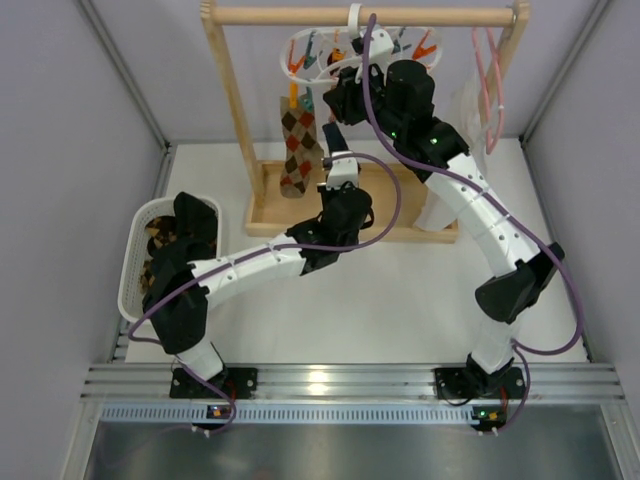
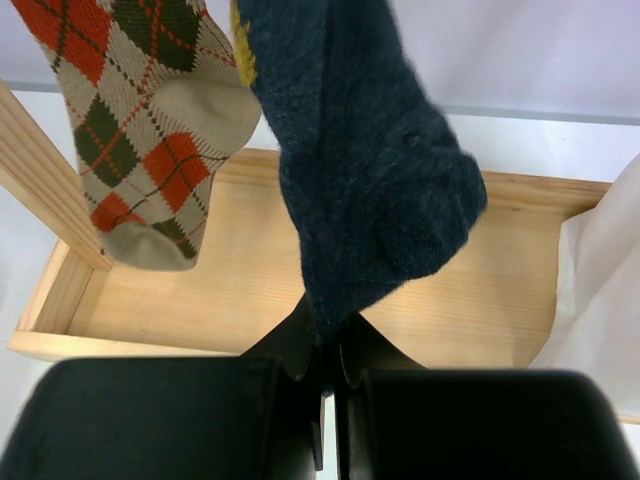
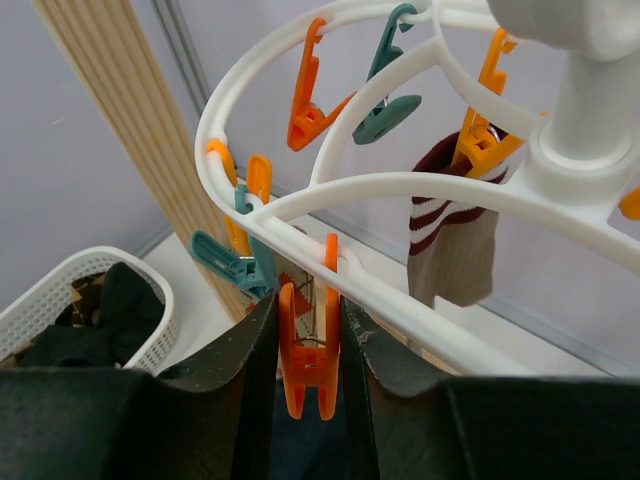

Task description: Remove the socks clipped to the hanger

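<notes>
left pincer (image 2: 326,340), closest to its own lens, is clenching the toe of the navy sock (image 2: 370,190), which is hanging straight down over the rack (image 2: 200,290) base at the far middle of the surface (image 1: 400,300). just left of it the argyle sock (image 2: 140,120) is dangling from the hanger, with clips gripping it. up above, the right pincer (image 3: 306,310) is bracketing an orange clip (image 3: 308,370) on the hanger (image 3: 380,187), its fingers lying right against the clip's sides; whether it is squeezing i cannot tell. blue fabric is showing under that clip, so i am judging it to be the one pinning the navy sock. farther right on the ring a striped sock (image 3: 450,250) is hanging from another orange clip.

as for progress, the basket (image 1: 128,275) at the left is already holding several socks (image 3: 125,305), dark and argyle ones, and a number of clips are hanging bare, so part of the job is looking done. at least three socks are remaining on the hanger: navy, argyle and striped. the navy one is looking like the next off, once its clip is giving way.
</notes>
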